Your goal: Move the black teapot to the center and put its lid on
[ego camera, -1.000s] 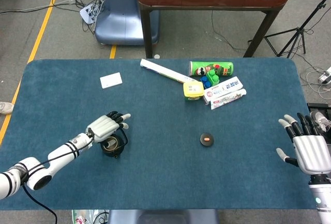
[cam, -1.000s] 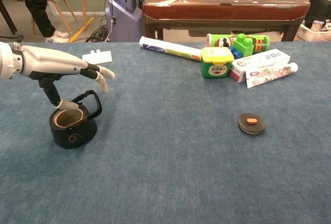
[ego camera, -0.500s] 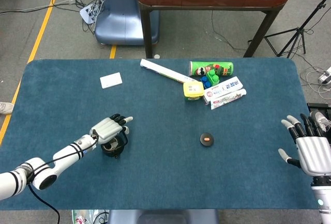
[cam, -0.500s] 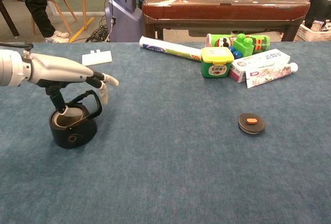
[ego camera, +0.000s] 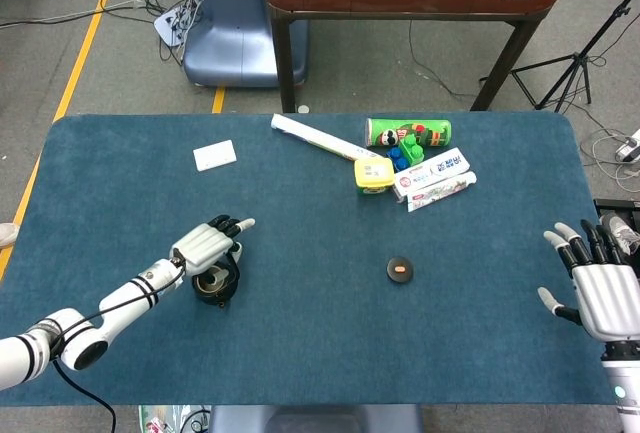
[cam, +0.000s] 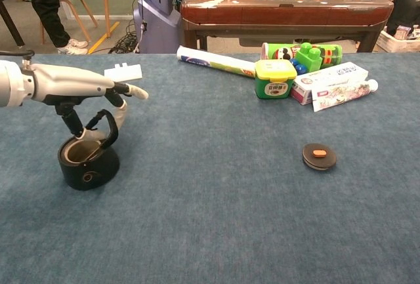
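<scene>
left hand (cam: pixel 79 90) – fingers (cam: pixel 113 115) hooked at black teapot (cam: pixel 87 163) handle, grip unclear | teapot uncentred, far left of lid (cam: pixel 319 156) | right hand (ego camera: pixel 603 288) – spread, empty

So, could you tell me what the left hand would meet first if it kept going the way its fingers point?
Probably the tabletop just past the teapot; the left hand points up-right over the black teapot, though height is unclear.

No legible text; packaging print too small to read.
</scene>
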